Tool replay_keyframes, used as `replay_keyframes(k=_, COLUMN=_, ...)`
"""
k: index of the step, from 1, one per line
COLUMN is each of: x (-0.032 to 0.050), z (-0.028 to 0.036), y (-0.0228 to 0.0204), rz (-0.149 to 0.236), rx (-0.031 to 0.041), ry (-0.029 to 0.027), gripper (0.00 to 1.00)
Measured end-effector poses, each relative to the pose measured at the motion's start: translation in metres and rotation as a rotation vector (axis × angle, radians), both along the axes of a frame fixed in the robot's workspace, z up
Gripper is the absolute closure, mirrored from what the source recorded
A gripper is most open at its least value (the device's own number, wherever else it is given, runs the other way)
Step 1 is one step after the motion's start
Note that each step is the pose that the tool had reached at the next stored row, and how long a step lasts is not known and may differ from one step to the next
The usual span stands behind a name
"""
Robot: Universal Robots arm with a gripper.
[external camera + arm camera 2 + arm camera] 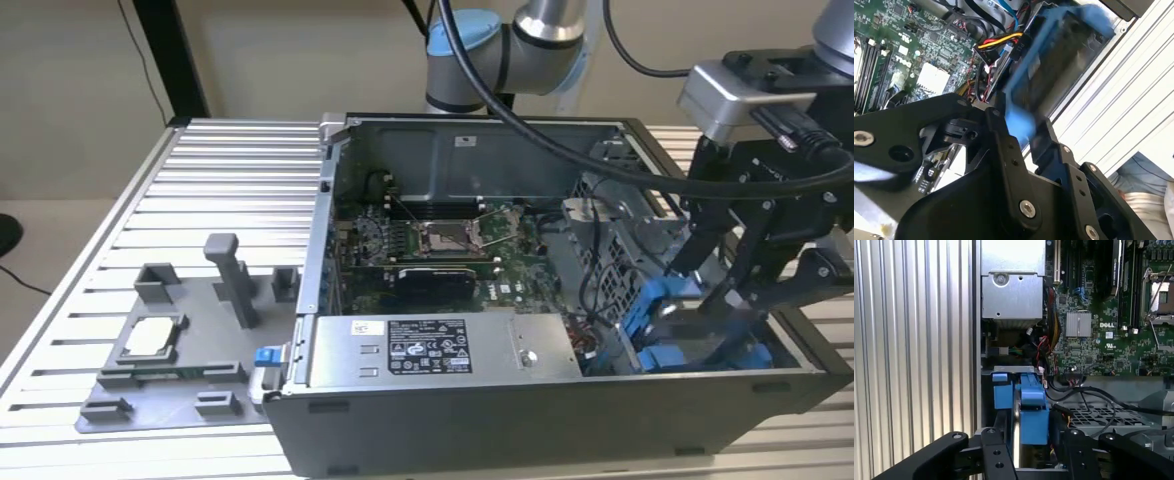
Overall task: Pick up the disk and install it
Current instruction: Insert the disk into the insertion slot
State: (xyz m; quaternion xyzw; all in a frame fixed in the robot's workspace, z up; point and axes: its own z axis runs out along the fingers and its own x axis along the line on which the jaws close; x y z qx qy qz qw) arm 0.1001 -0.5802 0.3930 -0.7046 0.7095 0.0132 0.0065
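The disk [1032, 412] in its blue frame, standing on edge inside the open computer case [534, 425] at the exterior view's right corner, gripper [1031, 440] jaws open on either side of it, motherboard [427, 240] alongside, grey power supply [427, 350] nearby, slatted table [214, 190] beneath.

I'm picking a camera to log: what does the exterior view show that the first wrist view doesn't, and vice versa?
The exterior view adds the grey fixture tray holding a small chip beside the computer case. The first wrist view adds a square silver heatsink and black cables. Both show the blue-framed disk between the pincer's open jaws inside the case, plus the motherboard.
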Motion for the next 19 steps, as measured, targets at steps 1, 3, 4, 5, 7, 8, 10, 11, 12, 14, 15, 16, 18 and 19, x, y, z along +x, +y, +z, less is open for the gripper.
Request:
replay_keyframes(k=1, x=0.0000, z=0.0000, y=0.0000, rz=0.000, rx=0.0001, ry=0.0000, gripper=0.00)
replay_keyframes(k=3, x=0.0000, z=-0.0001, y=0.0000, rz=0.000, rx=0.0004, ry=0.0000, gripper=0.00)
replay_keyframes(k=4, x=0.0000, z=-0.0001, y=0.0000, rz=0.000, rx=0.0005, ry=0.0000, gripper=0.00)
replay_keyframes(k=5, x=0.0000, z=-0.0001, y=0.0000, rz=0.000, rx=0.0006, ry=-0.0001, gripper=0.00)
replay_keyframes(k=7, x=0.0000, z=0.0000, y=0.0000, rz=-0.001, rx=0.0005, ry=0.0000, gripper=0.00)
replay_keyframes(k=8, x=0.0000, z=0.0000, y=0.0000, rz=-0.001, rx=0.0006, ry=0.0000, gripper=0.00)
replay_keyframes(k=10, x=0.0000, z=0.0000, y=0.0000, rz=-0.001, rx=0.0006, ry=0.0000, gripper=0.00)
replay_keyframes(k=11, x=0.0000, z=-0.0001, y=0.0000, rz=-0.001, rx=0.0006, ry=0.0000, gripper=0.00)
replay_keyframes(k=12, x=0.0000, z=0.0000, y=0.0000, rz=-0.001, rx=0.0005, ry=0.0000, gripper=0.00)
replay_keyframes(k=14, x=0.0000, z=0.0000, y=0.0000, rz=-0.002, rx=0.0005, ry=0.0000, gripper=0.00)
replay_keyframes(k=15, x=0.0000, z=0.0000, y=0.0000, rz=-0.002, rx=0.0006, ry=0.0000, gripper=0.00)
replay_keyframes(k=16, x=0.0000, z=0.0000, y=0.0000, rz=-0.002, rx=0.0006, ry=0.0000, gripper=0.00)
replay_keyframes(k=18, x=0.0000, z=0.0000, y=0.0000, rz=-0.002, rx=0.0006, ry=0.0000, gripper=0.00)
replay_keyframes(k=19, x=0.0000, z=-0.0001, y=0.0001, rz=-0.002, rx=0.0005, ry=-0.0007, gripper=0.00)
